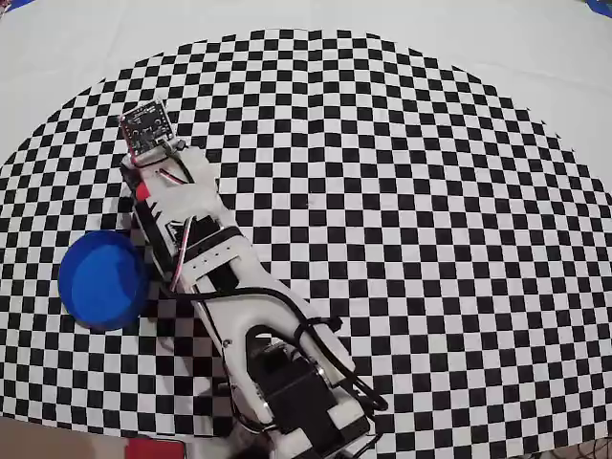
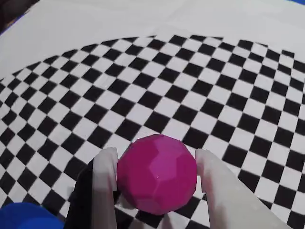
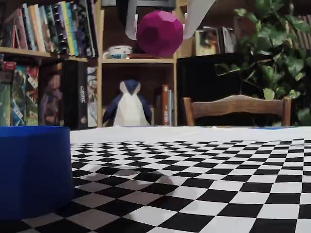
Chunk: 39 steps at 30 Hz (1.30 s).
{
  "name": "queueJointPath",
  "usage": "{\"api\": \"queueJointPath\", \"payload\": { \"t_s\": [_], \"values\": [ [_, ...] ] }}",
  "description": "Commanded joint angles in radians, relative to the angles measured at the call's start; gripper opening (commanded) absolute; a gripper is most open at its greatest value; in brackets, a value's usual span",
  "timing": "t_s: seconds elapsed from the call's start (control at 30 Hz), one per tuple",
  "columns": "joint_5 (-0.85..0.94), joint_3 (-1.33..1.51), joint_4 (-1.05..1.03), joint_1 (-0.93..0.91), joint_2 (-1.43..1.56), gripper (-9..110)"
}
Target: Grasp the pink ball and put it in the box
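My fingers (image 2: 107, 179) are clamped on the pink ball (image 2: 157, 173), held high above the table (image 3: 204, 170). Box (image 1: 102, 279) sits off to the left in overhead view

The overhead view looks straight down on the black-and-white checkered tablecloth (image 1: 402, 191), the wrist view rides close above it, and the fixed view sits at table level facing the wooden bookshelves (image 3: 48, 53), all sharing the round blue plastic tub (image 1: 102, 279).

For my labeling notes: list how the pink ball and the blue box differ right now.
The pink ball is magenta and faceted; the box is blue, smooth-walled and round. The ball is far smaller than the box. The ball is held in the gripper, lifted clear of the checkered cloth in the fixed view; the box rests on the cloth. Both are single-colored.
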<state>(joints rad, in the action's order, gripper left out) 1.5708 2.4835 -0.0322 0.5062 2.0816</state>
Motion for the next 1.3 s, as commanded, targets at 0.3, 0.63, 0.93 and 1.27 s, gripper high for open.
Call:
{"api": "queueJointPath", "payload": {
  "t_s": [0.3, 0.63, 0.93, 1.27],
  "values": [
    [-0.003, 0.011, 0.000, 0.064, 0.044, 0],
    [-0.003, 0.034, 0.003, 0.112, 0.061, 0],
    [-0.003, 0.051, 0.003, 0.146, 0.072, 0],
    [-0.003, 0.075, 0.003, 0.189, 0.101, 0]
  ]
}}
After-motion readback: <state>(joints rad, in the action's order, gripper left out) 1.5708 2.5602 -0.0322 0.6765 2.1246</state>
